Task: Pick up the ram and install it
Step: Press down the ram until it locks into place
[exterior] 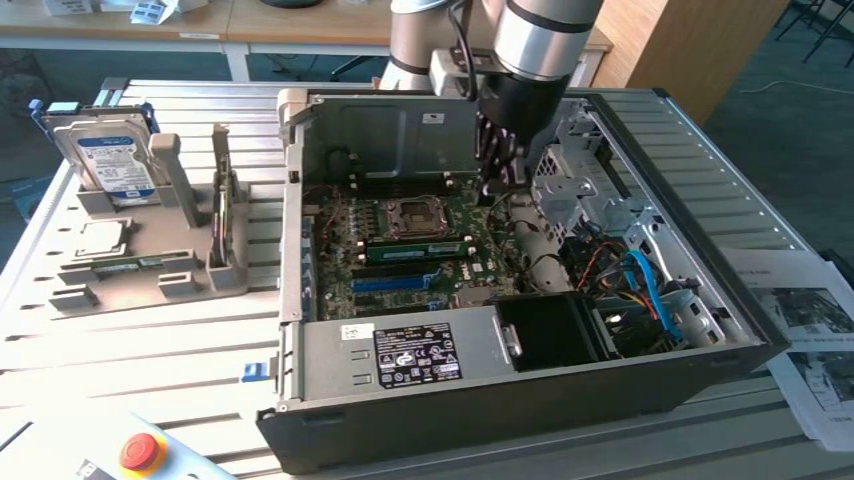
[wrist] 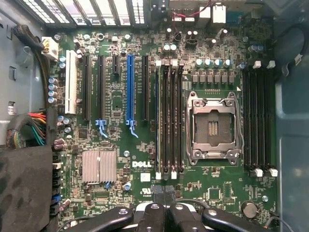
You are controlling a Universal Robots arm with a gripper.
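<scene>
The ram [exterior: 416, 244], a long thin green stick, lies along a memory slot on the motherboard [exterior: 400, 270], beside the CPU socket [exterior: 407, 214]. From above it shows edge-on [wrist: 157, 121], in the outermost of several parallel dark slots next to the socket [wrist: 212, 128]. My gripper [exterior: 501, 172] hangs inside the open computer case, above the board's right edge in the exterior view and past the end of the slots. Its black fingertips [wrist: 164, 195] are shut together with nothing between them, just beyond the slots' white end clips and not touching the ram.
The case walls [exterior: 534, 395], the drive cage [exterior: 594, 195] and blue cables [exterior: 654, 290] hem in the board. On the exterior view's left, a grey fixture [exterior: 147, 275] holds a hard drive [exterior: 114, 160], a thin upright board [exterior: 220, 190] and a chip [exterior: 100, 240]. A red stop button [exterior: 140, 452] is in front.
</scene>
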